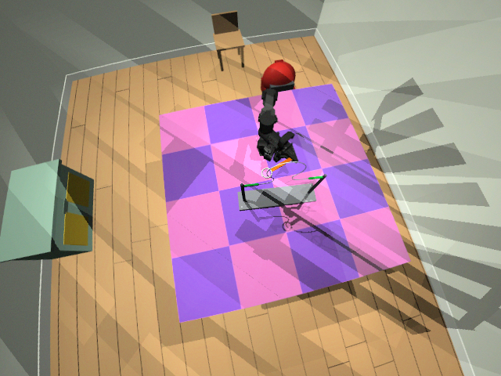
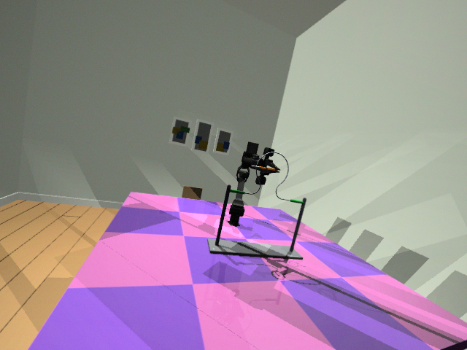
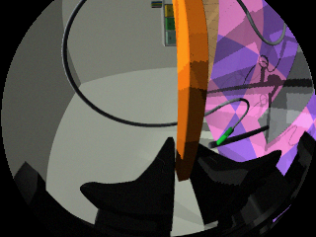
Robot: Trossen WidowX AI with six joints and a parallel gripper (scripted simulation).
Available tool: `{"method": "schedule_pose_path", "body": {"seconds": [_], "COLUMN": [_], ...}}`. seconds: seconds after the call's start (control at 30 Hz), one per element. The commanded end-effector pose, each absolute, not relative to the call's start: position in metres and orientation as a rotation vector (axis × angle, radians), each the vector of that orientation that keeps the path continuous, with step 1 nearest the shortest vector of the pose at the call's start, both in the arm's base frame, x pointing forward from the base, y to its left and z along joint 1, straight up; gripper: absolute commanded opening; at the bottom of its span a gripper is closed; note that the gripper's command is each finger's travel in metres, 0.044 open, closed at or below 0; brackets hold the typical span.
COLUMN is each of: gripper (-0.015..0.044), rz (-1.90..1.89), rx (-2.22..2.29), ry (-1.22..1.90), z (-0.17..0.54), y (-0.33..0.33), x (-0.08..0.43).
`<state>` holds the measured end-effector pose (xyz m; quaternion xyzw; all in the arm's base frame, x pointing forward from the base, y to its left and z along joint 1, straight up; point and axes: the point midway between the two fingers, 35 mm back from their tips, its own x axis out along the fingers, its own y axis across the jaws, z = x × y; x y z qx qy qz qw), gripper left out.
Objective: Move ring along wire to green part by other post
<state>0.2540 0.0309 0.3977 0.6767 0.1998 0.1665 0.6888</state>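
Note:
The orange handle [image 1: 282,164] [image 2: 268,168] [image 3: 192,74] is held at its end by my shut gripper [image 1: 292,159] [image 2: 279,170] [image 3: 185,143]. The pale ring [image 1: 261,173] [image 2: 255,166] is at the handle's other end, nearly edge-on in the exterior view. It appears around the rising left side of the grey wire's [image 1: 305,167] [image 2: 287,169] [image 3: 64,59] tall loop; any contact is too small to tell. The ring is outside the wrist view. The left green part [image 1: 251,185] [image 2: 237,192] is lower than the ring; the right green part [image 1: 315,177] [image 2: 296,200] is beyond the loop.
The left post [image 1: 243,193] [image 2: 223,216] and right post [image 1: 317,184] [image 2: 298,226] stand on a grey base plate [image 1: 299,194]. The wire bulges toward the arm in the top view. In the wrist view, the wire loop passes behind the handle, close beyond the fingertips.

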Motion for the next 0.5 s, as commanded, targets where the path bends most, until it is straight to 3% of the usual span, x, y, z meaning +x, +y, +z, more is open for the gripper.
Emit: {"method": "schedule_pose_path", "body": {"seconds": [0.0, 0.47], "gripper": [-0.015, -0.015], "rz": [0.349, 0.276], "rx": [1.461, 1.291], "ry": [0.459, 0.5], "z": [0.3962, 0.3907], "y": [0.0304, 0.03], "x": [0.2548, 0.2549]}}
